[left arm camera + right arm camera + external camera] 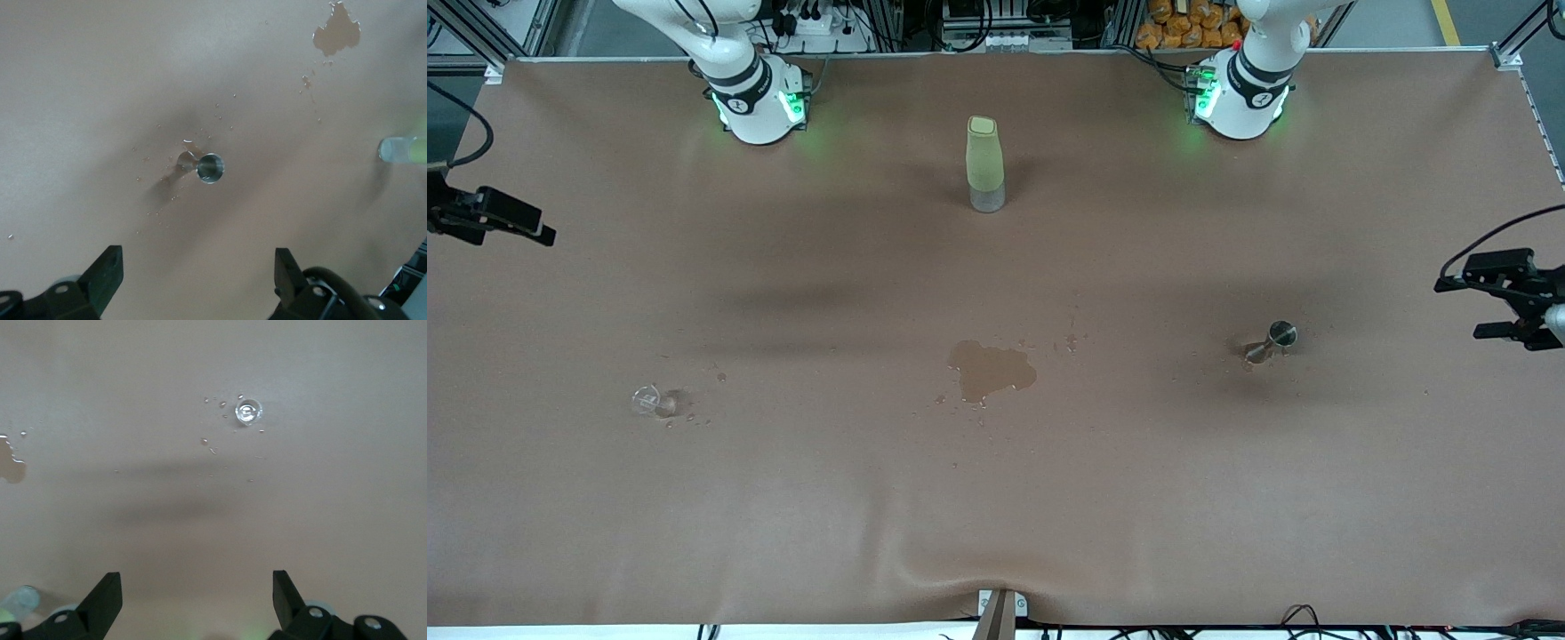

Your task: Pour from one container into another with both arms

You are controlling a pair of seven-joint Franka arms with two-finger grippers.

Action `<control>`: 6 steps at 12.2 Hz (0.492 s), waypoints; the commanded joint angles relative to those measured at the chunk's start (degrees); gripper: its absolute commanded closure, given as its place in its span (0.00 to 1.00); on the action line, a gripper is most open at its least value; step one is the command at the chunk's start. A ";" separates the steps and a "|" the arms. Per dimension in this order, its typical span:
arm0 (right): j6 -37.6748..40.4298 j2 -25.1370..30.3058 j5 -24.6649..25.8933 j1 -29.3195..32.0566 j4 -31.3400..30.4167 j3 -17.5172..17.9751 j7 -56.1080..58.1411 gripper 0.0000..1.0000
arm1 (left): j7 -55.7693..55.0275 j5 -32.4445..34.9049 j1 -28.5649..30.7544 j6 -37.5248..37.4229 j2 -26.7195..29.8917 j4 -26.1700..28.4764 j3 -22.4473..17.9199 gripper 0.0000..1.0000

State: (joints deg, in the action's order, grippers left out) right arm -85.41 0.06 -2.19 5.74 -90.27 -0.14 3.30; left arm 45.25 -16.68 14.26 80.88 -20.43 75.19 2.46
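Observation:
The tiny clear glass cup (647, 401) stands on the brown table toward the right arm's end, with droplets around it; in the right wrist view the cup (248, 412) shows from above. The small steel jigger (1276, 339) stands toward the left arm's end, and its round rim (211, 168) shows in the left wrist view. My right gripper (525, 222) hangs open over the table's edge at its own end, well apart from the cup. My left gripper (1476, 307) hangs open over the table's edge at its end, apart from the jigger. Both grippers (198, 273) (197, 597) hold nothing.
A tall pale-green bottle (985, 164) with a clear base stands mid-table near the robots' bases. A wet puddle (990, 369) with scattered drops lies in the table's middle, between cup and jigger. The brown table cover (996, 498) is wrinkled at the edge nearest the front camera.

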 commanded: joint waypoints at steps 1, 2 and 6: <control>1.39 2.40 2.89 -2.92 -0.96 -1.26 -1.01 0.00 | -5.51 2.79 -2.74 -0.37 4.51 2.15 -0.27 0.00; 1.65 2.93 2.89 -3.62 -0.96 -1.79 -1.01 0.00 | -7.35 2.79 -2.92 -0.55 5.65 2.24 0.34 0.00; 0.08 2.93 2.19 -5.21 -0.61 -3.55 -1.01 0.00 | -18.51 7.26 -2.84 -1.61 8.91 2.67 5.87 0.00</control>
State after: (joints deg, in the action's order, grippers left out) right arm -84.04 1.88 -0.69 1.60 -90.26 -2.59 3.14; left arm 31.03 -12.57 11.37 79.42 -14.51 75.59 5.76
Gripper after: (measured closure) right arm 0.000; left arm 0.000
